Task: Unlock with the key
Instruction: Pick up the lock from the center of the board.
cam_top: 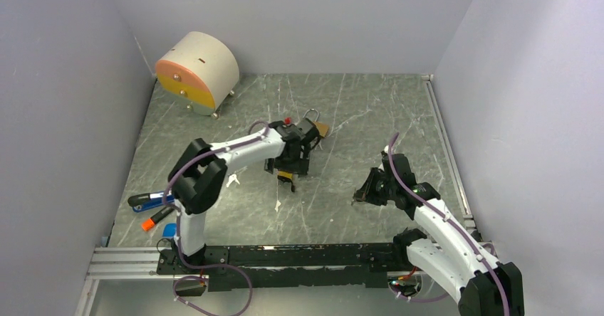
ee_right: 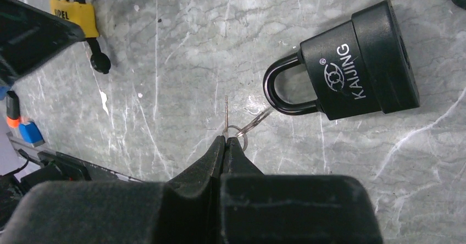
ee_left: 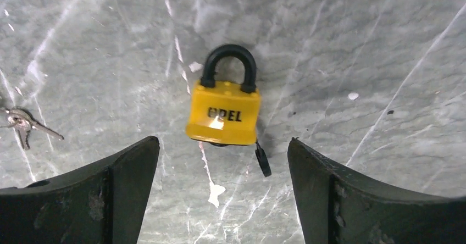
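1. Jaws of left gripper (ee_left: 221, 140) stand wide over yellow metal padlock (ee_left: 222, 112) on grey marble table (ee_left: 357, 35).
2. Right gripper (ee_right: 225, 139) pinches thin silver key (ee_right: 226, 115) beside black padlock (ee_right: 357, 62).
3. Loose silver keys (ee_left: 22, 124) lie apart.

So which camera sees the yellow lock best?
The left wrist view: the yellow lock lies whole and centred. The right wrist view catches it small in a corner; the top view shows only a sliver.
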Robot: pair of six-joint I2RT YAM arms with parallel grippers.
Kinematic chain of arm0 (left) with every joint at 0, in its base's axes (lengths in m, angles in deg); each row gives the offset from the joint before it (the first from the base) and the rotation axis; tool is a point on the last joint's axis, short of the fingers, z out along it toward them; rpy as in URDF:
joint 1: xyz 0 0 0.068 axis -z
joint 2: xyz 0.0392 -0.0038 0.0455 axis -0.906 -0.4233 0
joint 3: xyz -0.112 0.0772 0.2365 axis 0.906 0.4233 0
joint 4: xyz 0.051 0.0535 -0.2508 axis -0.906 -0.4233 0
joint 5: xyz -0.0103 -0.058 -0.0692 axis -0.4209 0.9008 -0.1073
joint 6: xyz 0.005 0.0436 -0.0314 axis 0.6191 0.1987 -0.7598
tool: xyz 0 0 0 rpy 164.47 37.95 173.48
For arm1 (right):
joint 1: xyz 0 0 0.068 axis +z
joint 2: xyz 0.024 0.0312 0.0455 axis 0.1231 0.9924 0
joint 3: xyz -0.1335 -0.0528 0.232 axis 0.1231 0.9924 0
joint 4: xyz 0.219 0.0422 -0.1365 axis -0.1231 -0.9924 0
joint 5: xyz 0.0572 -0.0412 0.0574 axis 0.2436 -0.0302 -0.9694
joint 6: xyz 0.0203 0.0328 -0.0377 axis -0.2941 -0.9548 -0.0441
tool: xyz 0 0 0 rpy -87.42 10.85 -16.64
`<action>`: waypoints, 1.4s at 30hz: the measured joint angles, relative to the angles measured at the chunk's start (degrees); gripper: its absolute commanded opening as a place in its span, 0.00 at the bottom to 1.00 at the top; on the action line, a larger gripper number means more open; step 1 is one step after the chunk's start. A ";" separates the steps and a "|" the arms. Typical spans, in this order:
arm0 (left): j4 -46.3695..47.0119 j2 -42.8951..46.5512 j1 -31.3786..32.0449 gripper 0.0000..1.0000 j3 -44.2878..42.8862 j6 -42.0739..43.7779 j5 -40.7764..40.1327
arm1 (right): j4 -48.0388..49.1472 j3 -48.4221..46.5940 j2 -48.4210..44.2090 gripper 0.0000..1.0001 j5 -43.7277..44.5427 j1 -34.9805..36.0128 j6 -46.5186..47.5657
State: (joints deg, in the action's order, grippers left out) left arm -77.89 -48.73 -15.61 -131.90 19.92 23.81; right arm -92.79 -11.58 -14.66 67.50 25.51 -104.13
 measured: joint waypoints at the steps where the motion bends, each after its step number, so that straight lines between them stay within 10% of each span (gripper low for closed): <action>1: 1.11 1.60 -1.25 0.90 1.40 0.28 1.25 | 0.11 0.00 0.00 0.00 -0.13 0.00 0.02; 13: 6.80 3.08 -6.88 0.76 3.85 0.85 13.31 | 1.25 0.00 1.44 0.00 -0.81 -0.09 0.00; 35: 5.11 -3.17 -6.78 0.61 2.27 -3.85 11.32 | 15.82 2.71 -1.84 0.00 -16.85 -0.11 3.41; 42: 3.54 -4.09 -6.78 0.29 0.96 -6.32 10.40 | 23.89 4.57 -4.09 0.00 -25.97 -0.15 4.07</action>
State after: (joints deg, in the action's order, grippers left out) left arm -74.35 -52.82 -22.39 -130.93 13.61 34.21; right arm -68.90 -7.01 -18.75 41.53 25.35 -100.07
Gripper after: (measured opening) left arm 0.505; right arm 0.008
